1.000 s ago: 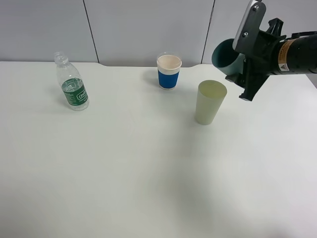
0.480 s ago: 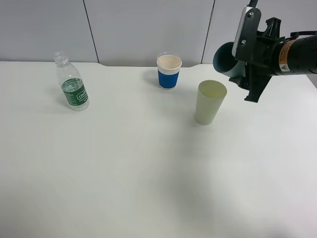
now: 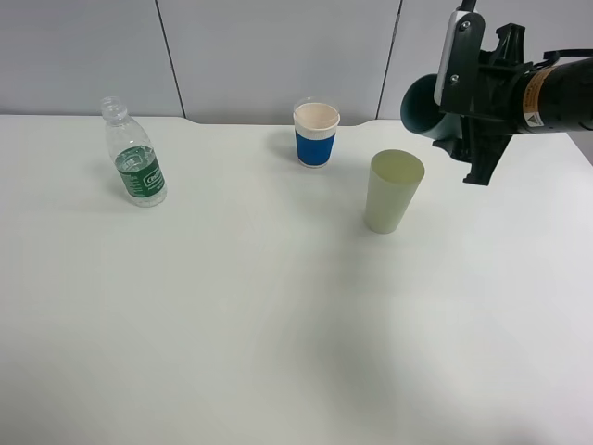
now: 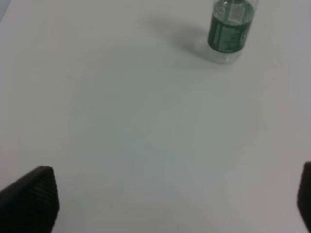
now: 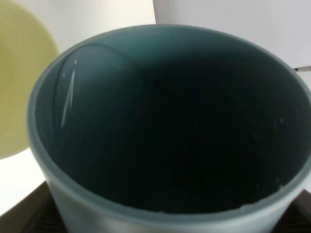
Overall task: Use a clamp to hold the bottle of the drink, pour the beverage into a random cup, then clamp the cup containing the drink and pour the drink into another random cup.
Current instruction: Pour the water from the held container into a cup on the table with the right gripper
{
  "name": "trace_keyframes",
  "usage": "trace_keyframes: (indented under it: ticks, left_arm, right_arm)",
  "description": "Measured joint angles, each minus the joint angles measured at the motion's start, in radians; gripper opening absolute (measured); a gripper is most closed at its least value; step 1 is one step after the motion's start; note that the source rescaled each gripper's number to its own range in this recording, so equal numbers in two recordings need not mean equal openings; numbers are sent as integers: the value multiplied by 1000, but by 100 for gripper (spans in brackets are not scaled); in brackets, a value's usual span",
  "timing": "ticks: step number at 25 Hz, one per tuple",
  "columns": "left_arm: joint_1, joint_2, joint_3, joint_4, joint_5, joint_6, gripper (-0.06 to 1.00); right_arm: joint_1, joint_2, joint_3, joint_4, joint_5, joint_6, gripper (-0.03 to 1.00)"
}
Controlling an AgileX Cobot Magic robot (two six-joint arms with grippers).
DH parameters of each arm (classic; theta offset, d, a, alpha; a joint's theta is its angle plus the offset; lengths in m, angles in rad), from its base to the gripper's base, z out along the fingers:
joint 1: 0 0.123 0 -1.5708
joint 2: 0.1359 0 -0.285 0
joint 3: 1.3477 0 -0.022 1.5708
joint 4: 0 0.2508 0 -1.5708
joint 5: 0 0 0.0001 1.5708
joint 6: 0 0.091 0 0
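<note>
Nearest us, our left gripper [image 4: 169,200] hangs wide open, empty. Farther on stands the green cup [image 3: 393,193]; up and to its right our right gripper [image 3: 460,109] clamps the teal cup [image 3: 422,107], tipped mouth-first toward it. We should bring the teal lip over the green mouth, then tilt slowly to avoid splashing.
</note>
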Motion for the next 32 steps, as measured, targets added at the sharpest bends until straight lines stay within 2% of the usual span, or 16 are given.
trace_keyframes:
  ticks: [6,22,32]
  left_arm:
    - [0,0,0,0,0,0,100]
    - [0,0,0,0,0,0,100]
    - [0,0,0,0,0,0,100]
  right_arm:
    - [0,0,-3,-23,0,-5,1]
    - [0,0,-4,-53,22,-123,1]
    - [0,0,-4,-92,22,-128,1]
